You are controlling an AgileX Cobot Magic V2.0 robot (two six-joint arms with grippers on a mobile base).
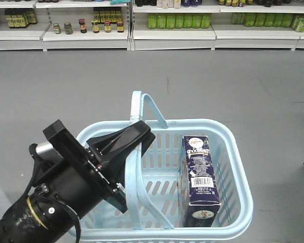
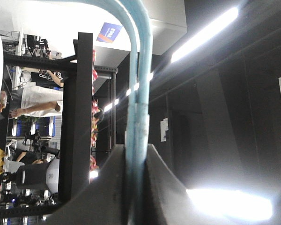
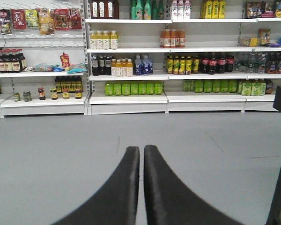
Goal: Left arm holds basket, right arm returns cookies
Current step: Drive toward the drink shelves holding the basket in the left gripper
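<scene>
In the basket (image 1: pixel 192 123), clamped by the left tool (image 1: pixel 142 135), cookies (image 1: pixel 198 174) should be gripped high once the seemingly closed right tool (image 3: pixel 141 157) is opened.

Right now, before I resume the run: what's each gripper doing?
Left gripper: shut on the basket handles.
Right gripper: shut, holding nothing.

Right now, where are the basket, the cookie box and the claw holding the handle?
basket (image 1: pixel 192 123): front view, back rim.
cookie box (image 1: pixel 198 167): front view, side with the barcode.
left gripper (image 1: pixel 142 132): front view, between its fingertips.
</scene>
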